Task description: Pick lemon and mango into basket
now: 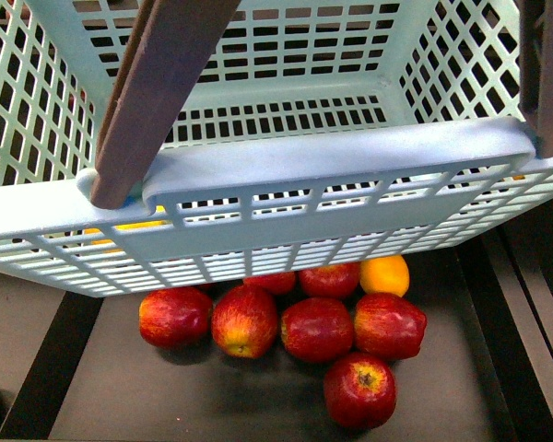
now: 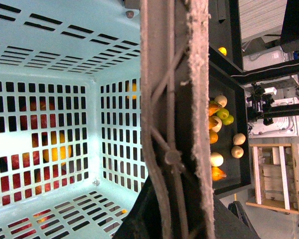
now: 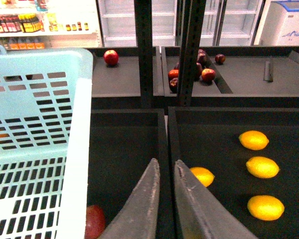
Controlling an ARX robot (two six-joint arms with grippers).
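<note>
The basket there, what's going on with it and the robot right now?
The basket sits high over a dark tray of red apples, and its floor looks empty. In the left wrist view its brown handle fills the frame, so that arm seems to be carrying it, with the gripper's dark fingers showing on either side of the handle. The right gripper, fingers nearly closed and holding nothing, hangs over a bin of lemons. No fruit is in the basket yet.

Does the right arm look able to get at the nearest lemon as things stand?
Probably yes: the right gripper hangs just above that lemon, nothing between them, though its fingers look nearly closed and need opening.
</note>
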